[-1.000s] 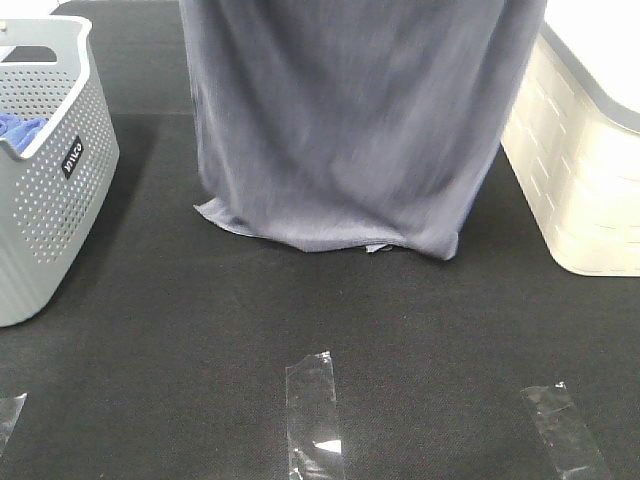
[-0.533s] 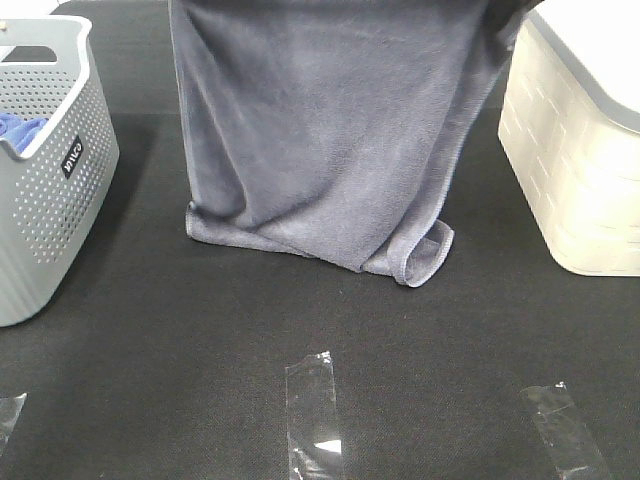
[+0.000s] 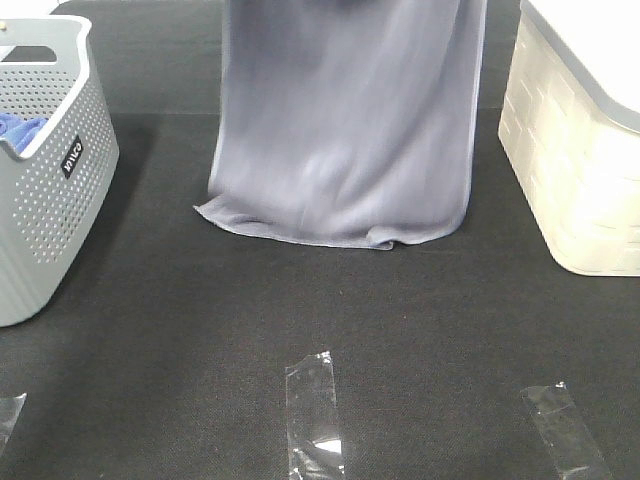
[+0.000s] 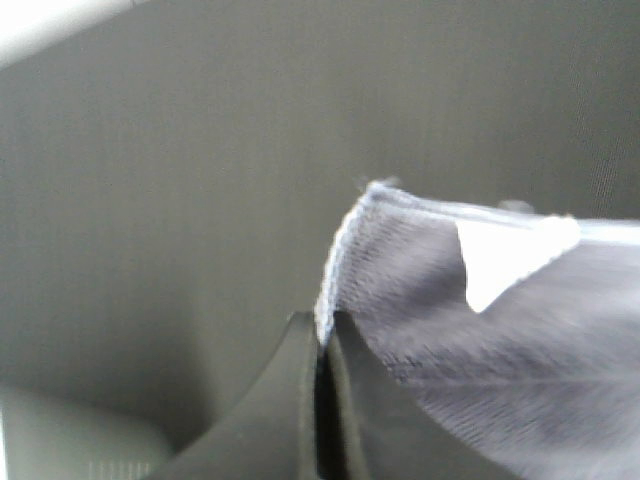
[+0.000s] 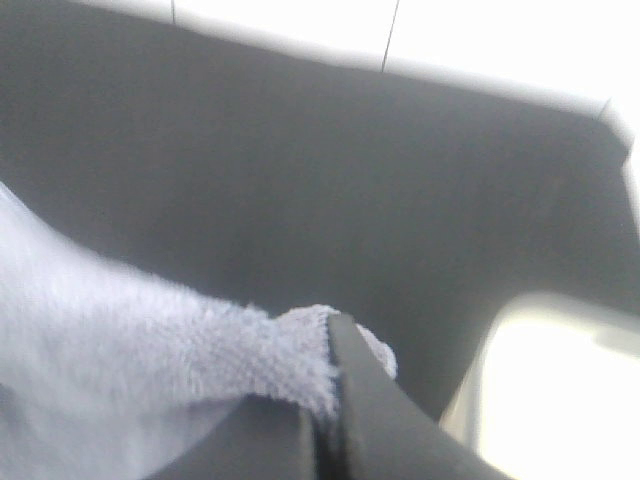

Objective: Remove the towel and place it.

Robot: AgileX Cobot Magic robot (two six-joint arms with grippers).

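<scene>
The slate-grey towel (image 3: 345, 130) hangs spread out over the middle of the black table (image 3: 300, 300). Its top runs out of the exterior high view and its lower hem rests on the cloth. Both grippers are out of that view. In the left wrist view my left gripper (image 4: 322, 335) is shut on one upper corner of the towel (image 4: 480, 350), which bears a white tag. In the right wrist view my right gripper (image 5: 325, 405) is shut on the other upper corner of the towel (image 5: 150, 350).
A grey perforated basket (image 3: 45, 180) stands at the left edge with a bright blue cloth (image 3: 20, 128) inside. A cream lidded bin (image 3: 580, 150) stands at the right edge. Strips of clear tape (image 3: 315, 415) lie near the table's front.
The towel has swung and narrowed: its top edges have drawn inward and its lower hem, curled at the right half a second ago, now hangs flatter and blurred with motion.
</scene>
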